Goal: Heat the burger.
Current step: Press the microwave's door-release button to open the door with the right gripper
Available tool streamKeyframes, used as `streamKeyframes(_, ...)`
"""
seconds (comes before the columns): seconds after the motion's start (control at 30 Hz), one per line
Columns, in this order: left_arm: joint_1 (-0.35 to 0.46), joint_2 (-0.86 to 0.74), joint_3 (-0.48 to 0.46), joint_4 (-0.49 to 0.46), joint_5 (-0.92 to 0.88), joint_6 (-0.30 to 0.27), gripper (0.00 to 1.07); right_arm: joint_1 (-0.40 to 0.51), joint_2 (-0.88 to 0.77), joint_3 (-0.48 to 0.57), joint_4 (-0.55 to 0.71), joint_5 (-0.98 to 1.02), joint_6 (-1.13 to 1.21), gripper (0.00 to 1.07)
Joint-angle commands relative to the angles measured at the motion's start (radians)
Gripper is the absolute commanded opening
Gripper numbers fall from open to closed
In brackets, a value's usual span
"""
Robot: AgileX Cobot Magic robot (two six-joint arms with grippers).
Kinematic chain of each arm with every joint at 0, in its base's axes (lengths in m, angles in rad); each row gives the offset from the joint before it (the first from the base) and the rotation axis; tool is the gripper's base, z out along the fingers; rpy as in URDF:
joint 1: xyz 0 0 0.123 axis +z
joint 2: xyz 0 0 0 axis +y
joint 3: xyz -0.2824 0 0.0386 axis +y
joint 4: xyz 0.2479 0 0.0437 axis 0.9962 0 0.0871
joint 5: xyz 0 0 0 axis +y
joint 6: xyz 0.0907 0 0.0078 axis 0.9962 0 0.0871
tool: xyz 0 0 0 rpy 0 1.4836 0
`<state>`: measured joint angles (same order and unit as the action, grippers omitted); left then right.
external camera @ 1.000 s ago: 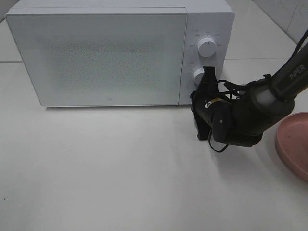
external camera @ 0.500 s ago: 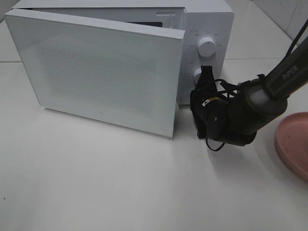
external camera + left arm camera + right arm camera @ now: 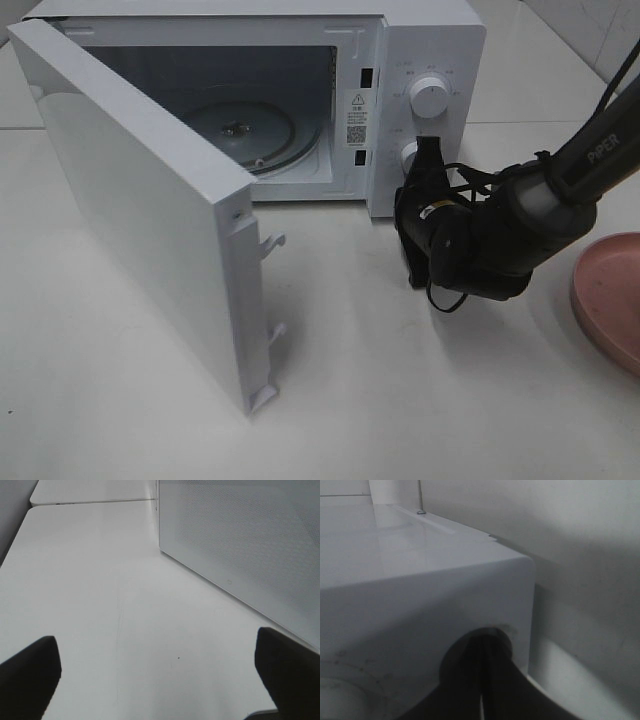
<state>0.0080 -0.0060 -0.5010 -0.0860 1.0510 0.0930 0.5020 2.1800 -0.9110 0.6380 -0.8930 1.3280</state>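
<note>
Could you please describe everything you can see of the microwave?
The microwave is a white, glossy box standing on the white table. Its door, hinged on the left, is swung wide open, with two latch hooks on its free edge. Inside, an empty glass turntable lies flat; a warning sticker sits on the frame. The control panel has an upper knob and a lower knob; the shut right gripper touches the lower knob.

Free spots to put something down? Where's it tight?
Bare table between the open microwave door and the pink plate; the glass turntable is bare too. Tight by the lower knob, where the right gripper sits.
</note>
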Motion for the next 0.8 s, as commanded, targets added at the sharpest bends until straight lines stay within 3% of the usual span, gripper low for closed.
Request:
streamKeyframes(0.03, 0.001, -0.024, 0.004, -0.008, -0.014, -0.004, 0.98, -0.041, -0.038, -0.048, -0.052, -0.245, 0.009, 0.00)
streamKeyframes(0.8, 0.001, -0.024, 0.004, -0.008, -0.014, -0.005, 0.98, -0.032, -0.143, 0.102, -0.112, 0.141, 0.053, 0.00)
